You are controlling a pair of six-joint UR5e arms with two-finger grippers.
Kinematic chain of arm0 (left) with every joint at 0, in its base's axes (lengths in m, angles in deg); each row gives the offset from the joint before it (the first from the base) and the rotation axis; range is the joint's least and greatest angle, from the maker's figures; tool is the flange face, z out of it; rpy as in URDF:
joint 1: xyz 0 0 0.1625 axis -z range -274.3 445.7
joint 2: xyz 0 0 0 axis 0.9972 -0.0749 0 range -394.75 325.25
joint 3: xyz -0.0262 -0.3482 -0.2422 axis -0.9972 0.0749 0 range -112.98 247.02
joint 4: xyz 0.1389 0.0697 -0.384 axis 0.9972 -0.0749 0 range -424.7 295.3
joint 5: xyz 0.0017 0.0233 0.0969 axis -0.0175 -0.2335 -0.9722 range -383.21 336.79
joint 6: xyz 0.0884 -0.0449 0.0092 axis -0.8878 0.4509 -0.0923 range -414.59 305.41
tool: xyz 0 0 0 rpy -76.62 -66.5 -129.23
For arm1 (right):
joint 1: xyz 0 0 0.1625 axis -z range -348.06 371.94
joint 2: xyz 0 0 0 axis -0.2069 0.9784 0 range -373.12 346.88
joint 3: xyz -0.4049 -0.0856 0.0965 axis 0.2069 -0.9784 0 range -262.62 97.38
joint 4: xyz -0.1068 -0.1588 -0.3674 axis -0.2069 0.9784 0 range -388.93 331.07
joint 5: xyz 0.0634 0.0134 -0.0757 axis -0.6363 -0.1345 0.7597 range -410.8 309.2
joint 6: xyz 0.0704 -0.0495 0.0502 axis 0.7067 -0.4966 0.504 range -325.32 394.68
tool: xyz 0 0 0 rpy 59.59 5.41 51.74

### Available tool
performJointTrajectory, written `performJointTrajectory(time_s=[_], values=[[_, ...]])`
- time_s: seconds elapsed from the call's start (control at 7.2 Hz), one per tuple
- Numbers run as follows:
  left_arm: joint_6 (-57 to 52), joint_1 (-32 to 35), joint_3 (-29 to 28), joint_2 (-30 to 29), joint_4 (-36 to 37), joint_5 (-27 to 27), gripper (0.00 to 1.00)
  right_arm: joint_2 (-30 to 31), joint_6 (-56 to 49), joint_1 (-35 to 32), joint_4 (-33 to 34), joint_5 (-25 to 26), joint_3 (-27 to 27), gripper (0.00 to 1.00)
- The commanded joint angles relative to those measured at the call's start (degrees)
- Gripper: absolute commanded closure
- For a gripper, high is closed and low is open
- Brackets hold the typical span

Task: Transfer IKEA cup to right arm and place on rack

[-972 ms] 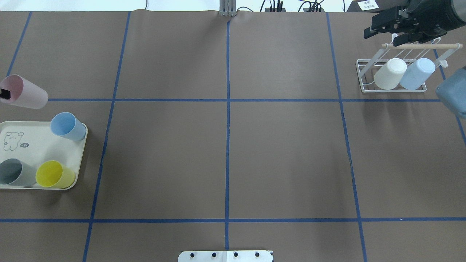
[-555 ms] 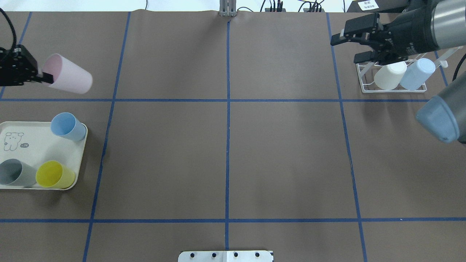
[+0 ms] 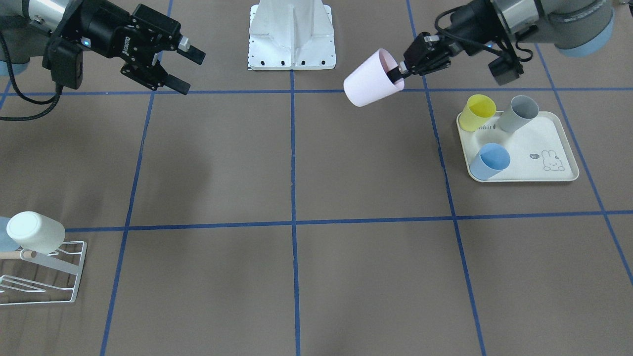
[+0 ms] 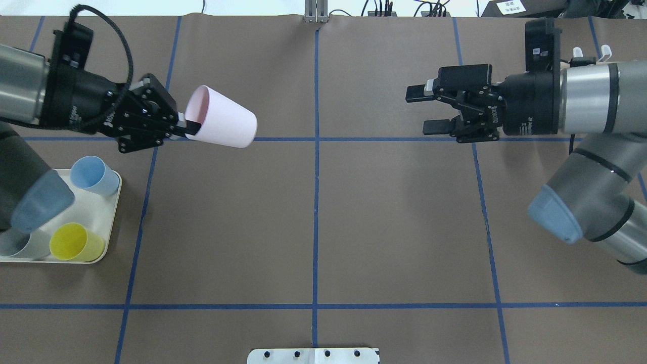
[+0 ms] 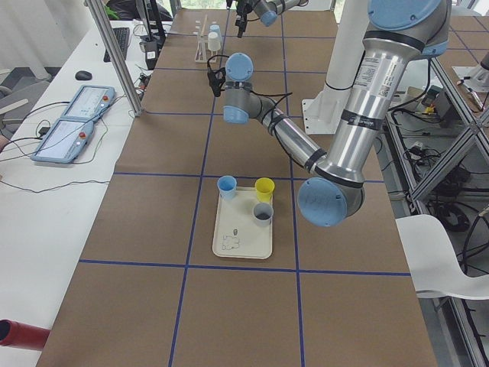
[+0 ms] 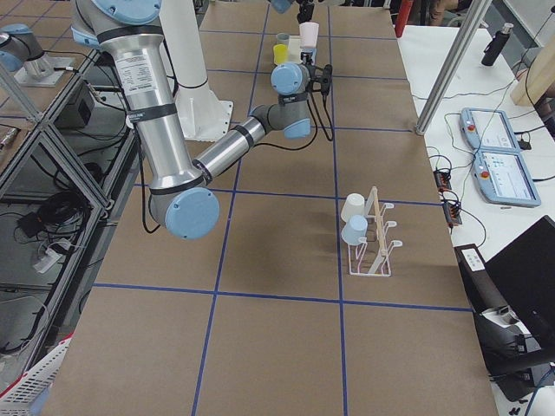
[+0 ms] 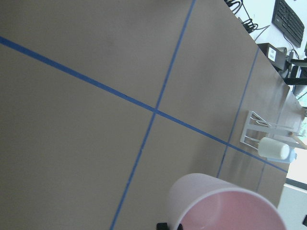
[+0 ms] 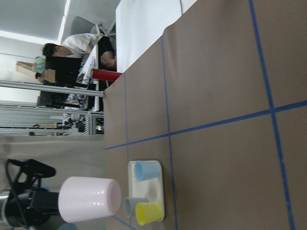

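The pink IKEA cup (image 4: 222, 117) lies on its side in the air, left of the table's centre line, with its base toward the right arm. My left gripper (image 4: 189, 129) is shut on its rim, one finger inside; it also shows in the front view (image 3: 395, 74). My right gripper (image 4: 422, 109) is open and empty, right of centre, its jaws facing the cup with a wide gap between them. The white wire rack (image 3: 44, 277) stands at the far right end and holds a white cup (image 3: 34, 231) and a light blue cup (image 6: 354, 230). In the overhead view my right arm hides most of it.
A cream rabbit-print tray (image 4: 96, 207) sits at the left edge with a blue cup (image 4: 93, 175), a yellow cup (image 4: 76, 242) and a grey cup (image 4: 15, 242). My left arm's elbow hangs over the tray. Blue tape lines grid the brown table.
My left arm has carried the pink cup rightward toward the table's centre. My right gripper has left the rack and moved left toward the centre, still open.
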Motion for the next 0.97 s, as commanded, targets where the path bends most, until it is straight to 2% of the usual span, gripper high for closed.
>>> performJointTrajectory(time_s=[0.0, 0.28, 0.56, 0.83], values=[[16.1, -10.8, -0.4, -2.0, -18.0, -12.2, 1.00, -0.2, 6.2, 7.9, -18.5, 8.4, -3.2, 0.05], [22.5, -14.6, -0.5, -3.2, -24.7, -18.0, 1.00, -1.3, 6.0, 9.4, -22.2, 9.0, -3.0, 0.01], [27.2, -17.1, -1.3, -3.2, -31.7, -22.4, 1.00, -4.3, 6.0, 11.7, -23.8, 12.2, -3.1, 0.01], [27.8, -19.8, -1.7, -3.4, -34.4, -26.8, 1.00, -6.6, 6.5, 12.7, -24.0, 13.5, -2.7, 0.01]])
